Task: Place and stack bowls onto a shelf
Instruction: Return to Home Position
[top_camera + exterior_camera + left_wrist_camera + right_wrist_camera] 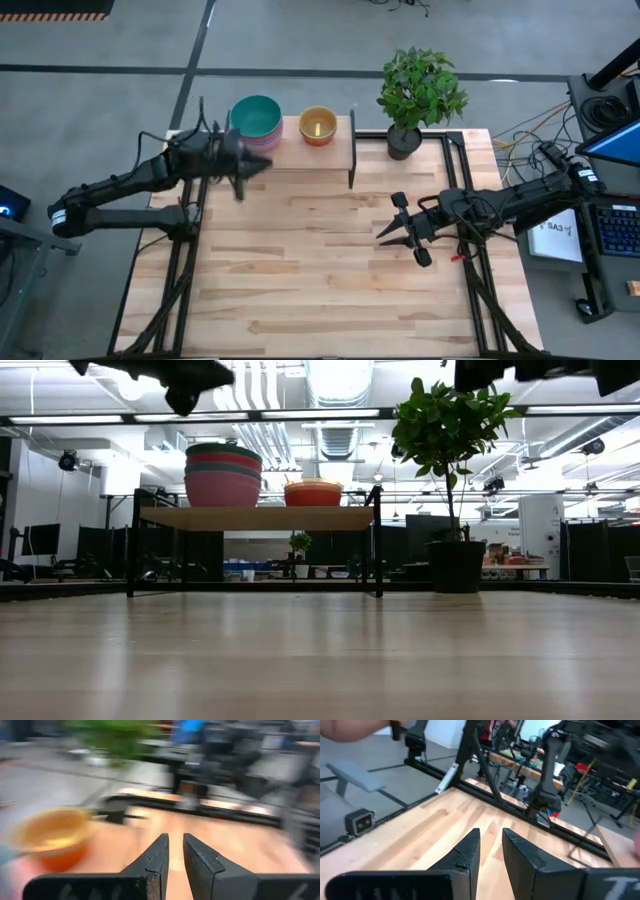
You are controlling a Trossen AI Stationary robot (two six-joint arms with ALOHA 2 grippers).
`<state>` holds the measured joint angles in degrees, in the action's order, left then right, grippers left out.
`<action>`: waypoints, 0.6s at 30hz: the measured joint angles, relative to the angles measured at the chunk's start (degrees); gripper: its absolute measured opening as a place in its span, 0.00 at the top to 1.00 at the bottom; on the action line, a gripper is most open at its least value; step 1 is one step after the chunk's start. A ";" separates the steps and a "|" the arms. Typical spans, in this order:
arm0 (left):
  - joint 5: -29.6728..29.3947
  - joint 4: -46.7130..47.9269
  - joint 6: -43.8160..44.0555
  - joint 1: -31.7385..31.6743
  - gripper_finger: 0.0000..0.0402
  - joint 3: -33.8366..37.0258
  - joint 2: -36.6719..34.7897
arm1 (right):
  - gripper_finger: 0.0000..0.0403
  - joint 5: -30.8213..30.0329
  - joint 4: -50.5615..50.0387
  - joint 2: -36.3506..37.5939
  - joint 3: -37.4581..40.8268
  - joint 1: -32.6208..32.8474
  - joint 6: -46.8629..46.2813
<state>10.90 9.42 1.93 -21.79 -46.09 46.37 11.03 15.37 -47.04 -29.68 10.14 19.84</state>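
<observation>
The shelf [290, 150] stands at the table's far edge, a light board on black legs [260, 518]. On its left part rests a stack of larger bowls [223, 478], pink at the bottom and teal on top [256, 120]. Beside it sits an orange bowl stack [318, 126] with yellow inside [52, 837]. My left gripper [262, 165] hovers high over the shelf's near edge [175, 842], empty, with only a narrow slit between its fingers. My right gripper [383, 237] waits above the table's right middle [490, 837], also empty and nearly closed.
A leafy plant in a dark pot [403, 142] stands just right of the shelf at the far edge [457, 565]. Bare plank tabletop [300, 270] stretches across the middle and near side. Black frame rails run along the table's left and right sides.
</observation>
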 joint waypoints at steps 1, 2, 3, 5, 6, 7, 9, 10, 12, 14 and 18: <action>2.99 -0.18 -0.14 1.13 0.91 0.93 -0.81 | 0.82 0.00 0.10 0.26 0.44 -0.59 0.04; 4.03 -0.39 0.29 2.42 0.91 2.04 -1.64 | 0.82 0.02 0.23 0.54 0.97 -1.28 -0.10; 3.94 -0.45 0.92 3.68 0.91 3.27 -2.48 | 0.82 0.20 0.43 0.75 1.44 -2.08 -0.39; 2.08 -1.51 1.83 6.22 0.91 6.09 -3.97 | 0.82 2.04 1.47 1.09 2.43 -4.09 -1.16; 1.28 -2.60 1.96 7.36 0.91 7.72 -4.72 | 0.82 3.40 2.17 1.24 2.95 -5.26 -1.64; 0.62 -3.99 2.00 8.49 0.91 9.53 -5.52 | 0.82 4.89 3.06 1.28 3.49 -6.44 -2.24; 0.47 -7.36 2.03 10.17 0.91 13.04 -7.07 | 0.82 7.63 4.37 1.29 4.57 -8.85 -3.03; 0.45 -9.27 2.03 10.80 0.91 14.69 -7.91 | 0.82 8.51 4.91 1.29 5.20 -10.02 -3.63; 0.38 -11.87 2.19 11.93 0.91 17.50 -9.93 | 0.82 8.98 5.89 1.29 6.33 -12.08 -4.77; 1.23 -14.69 2.79 12.92 0.91 20.13 -12.15 | 0.82 9.10 6.23 1.29 7.27 -13.81 -5.36; 2.14 -15.68 3.28 14.18 0.91 25.19 -17.45 | 0.82 12.89 7.84 1.83 9.46 -16.92 -6.43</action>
<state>13.04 -6.26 5.21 -7.61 -20.89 28.91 23.92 23.21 -45.22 -20.22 -6.77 13.41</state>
